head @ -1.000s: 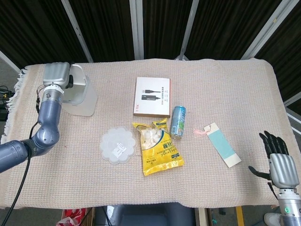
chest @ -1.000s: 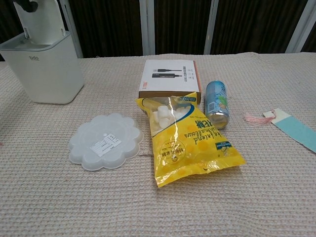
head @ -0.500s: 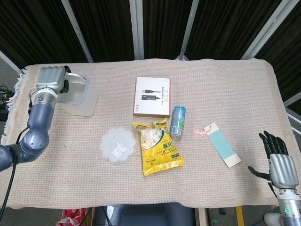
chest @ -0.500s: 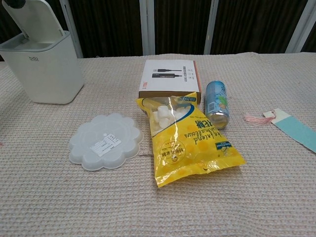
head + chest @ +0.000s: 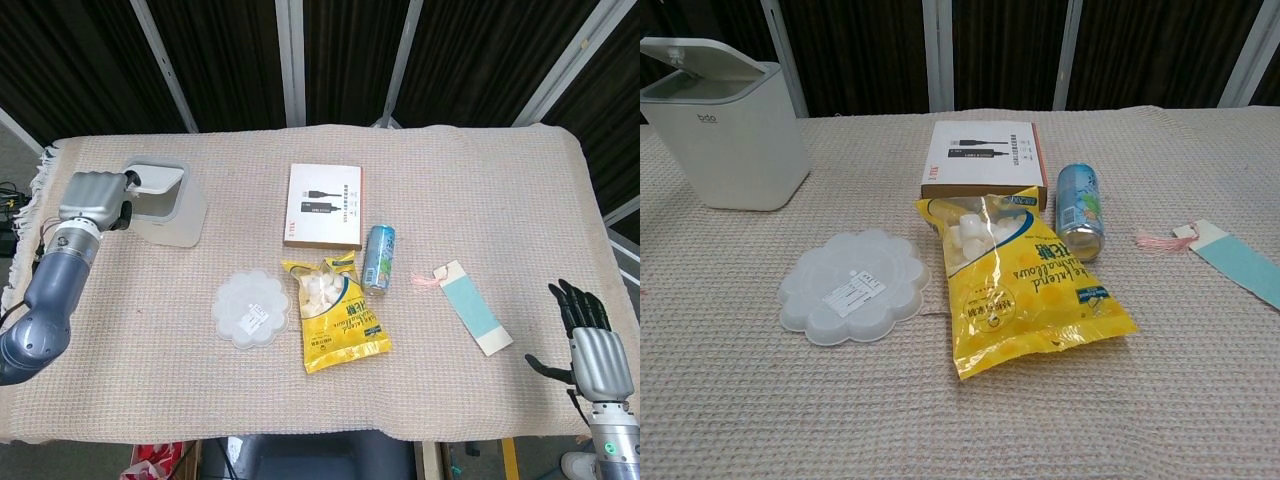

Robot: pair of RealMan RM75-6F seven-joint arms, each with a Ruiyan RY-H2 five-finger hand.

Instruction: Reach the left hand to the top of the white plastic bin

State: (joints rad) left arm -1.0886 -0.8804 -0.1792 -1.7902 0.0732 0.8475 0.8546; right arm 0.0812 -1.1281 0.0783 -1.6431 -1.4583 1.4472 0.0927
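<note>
The white plastic bin [image 5: 170, 215] stands at the table's far left, also in the chest view [image 5: 735, 140]. Its lid [image 5: 702, 55] lies nearly flat on top, tilted a little. My left hand [image 5: 92, 198] hovers just left of the bin's top, its grey back facing up. Its dark fingertips [image 5: 127, 181] reach the lid's left edge and hold nothing. The chest view does not show this hand. My right hand [image 5: 592, 345] hovers at the table's front right corner, fingers spread and empty.
A black-and-white cable box [image 5: 325, 205], a drink can [image 5: 379, 258], a yellow snack bag [image 5: 335, 312] and a scalloped clear lid [image 5: 251, 307] lie mid-table. A teal bookmark with a tassel [image 5: 470, 308] lies to the right. The cloth's fringed edge [image 5: 35, 185] is beside my left arm.
My left hand has drawn back to the left and nearer to me, off the bin's top. The raised lid has swung down nearly flat. My right hand has stayed put.
</note>
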